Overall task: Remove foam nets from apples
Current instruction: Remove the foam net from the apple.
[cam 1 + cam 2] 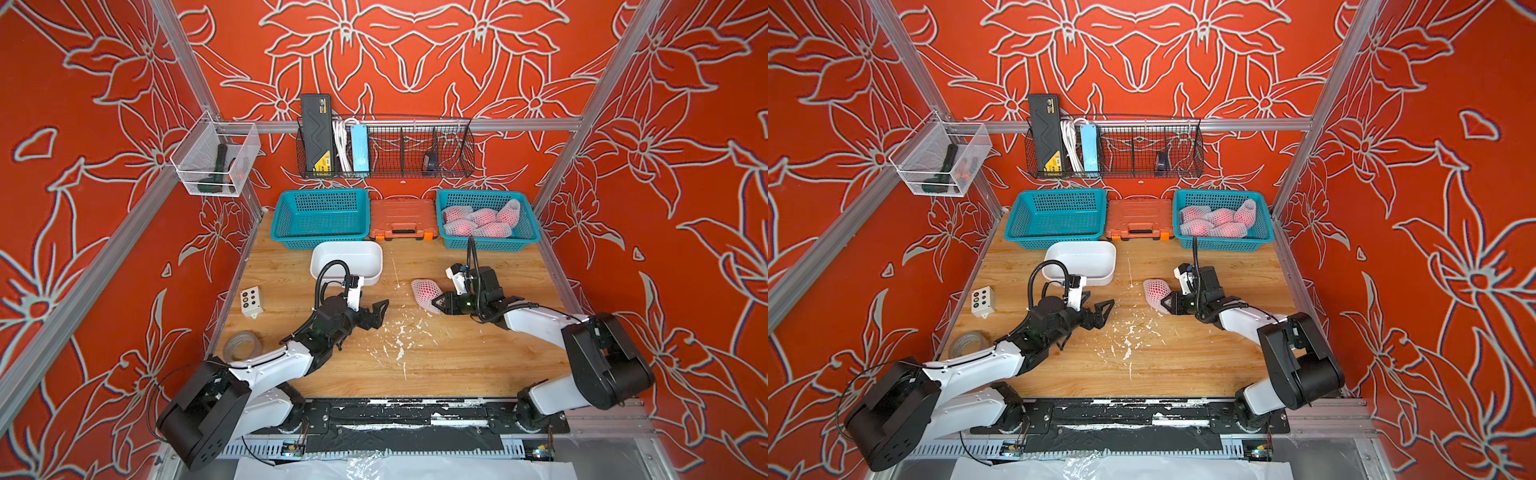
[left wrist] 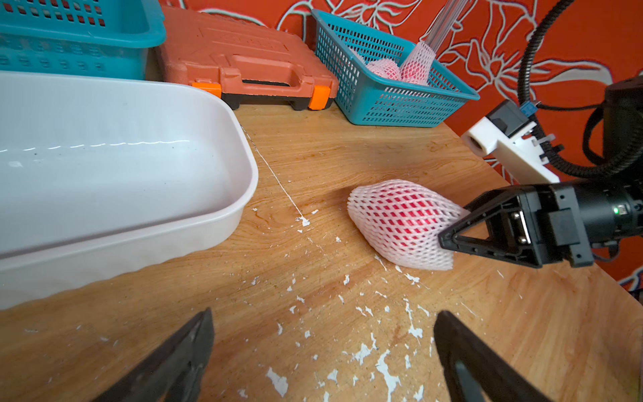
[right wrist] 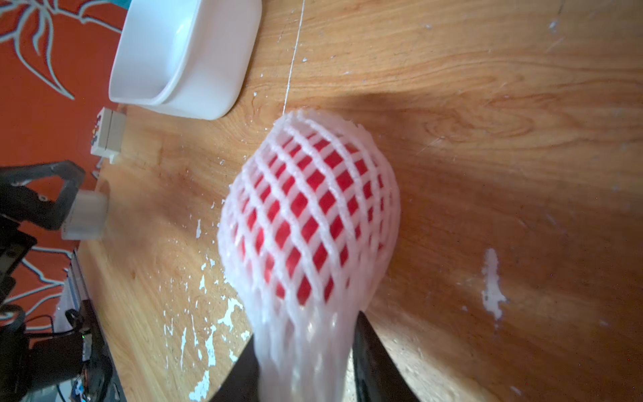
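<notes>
**Current holding**

My right pincer pinches the bunched tail of a white foam mesh net sleeving a round red apple, lying on the wooden surface. My left pincer: spread, near. Alongside: white plastic tub. Behind: teal lattice basket, more netted apples.

My right pincer: black. Foam net: white, diamond-mesh pattern, deep-red apple showing thru. Tabletop: light wood grain w/ white flecks. Bkgd: white tub, teal lattice baskets, orange toolcase w/ black trim; walls orange-red w/ grey-white flower outlines.
</notes>
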Motion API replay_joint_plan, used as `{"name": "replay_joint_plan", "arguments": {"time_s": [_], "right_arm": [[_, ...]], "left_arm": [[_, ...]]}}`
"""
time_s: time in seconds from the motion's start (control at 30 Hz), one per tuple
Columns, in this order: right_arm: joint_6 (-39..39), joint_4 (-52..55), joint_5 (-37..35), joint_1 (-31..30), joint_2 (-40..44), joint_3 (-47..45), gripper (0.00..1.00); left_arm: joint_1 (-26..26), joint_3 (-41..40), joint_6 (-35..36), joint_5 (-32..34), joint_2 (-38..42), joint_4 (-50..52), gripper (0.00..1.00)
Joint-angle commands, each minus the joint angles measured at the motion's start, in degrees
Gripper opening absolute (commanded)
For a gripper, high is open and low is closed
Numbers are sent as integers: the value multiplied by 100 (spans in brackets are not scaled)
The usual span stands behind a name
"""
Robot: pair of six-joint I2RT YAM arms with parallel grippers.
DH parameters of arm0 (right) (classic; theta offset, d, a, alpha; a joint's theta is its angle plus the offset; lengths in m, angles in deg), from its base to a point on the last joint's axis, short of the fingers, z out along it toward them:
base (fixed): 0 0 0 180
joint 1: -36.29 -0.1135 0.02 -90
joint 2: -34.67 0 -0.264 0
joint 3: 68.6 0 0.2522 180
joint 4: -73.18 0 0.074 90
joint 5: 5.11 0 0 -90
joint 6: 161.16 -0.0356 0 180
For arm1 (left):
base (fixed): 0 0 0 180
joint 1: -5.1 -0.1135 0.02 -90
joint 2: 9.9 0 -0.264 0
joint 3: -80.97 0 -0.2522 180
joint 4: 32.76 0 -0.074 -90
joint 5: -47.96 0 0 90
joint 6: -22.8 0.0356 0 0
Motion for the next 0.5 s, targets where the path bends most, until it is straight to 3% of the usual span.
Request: {"name": "replay_joint_plan", "arguments": {"time_s": [0.0, 0.07, 0.2, 0.43, 0.47], "right_arm": [[9, 388, 3, -50, 250, 283, 31], [29, 741, -30, -50, 316, 511, 22], [171, 1571, -266, -104, 405, 979, 14], [480, 2320, -524, -171, 207, 1451, 8], [490, 2431, -630, -175, 212, 1490, 11]], "left_arm": [[-2, 59, -31, 76, 130, 27, 97], [-2, 72, -23, 118, 154, 76, 97], [3, 68, 3, 218, 260, 133, 97], [-2, -3, -20, 356, 367, 156, 97], [1, -3, -16, 356, 377, 186, 97]]}}
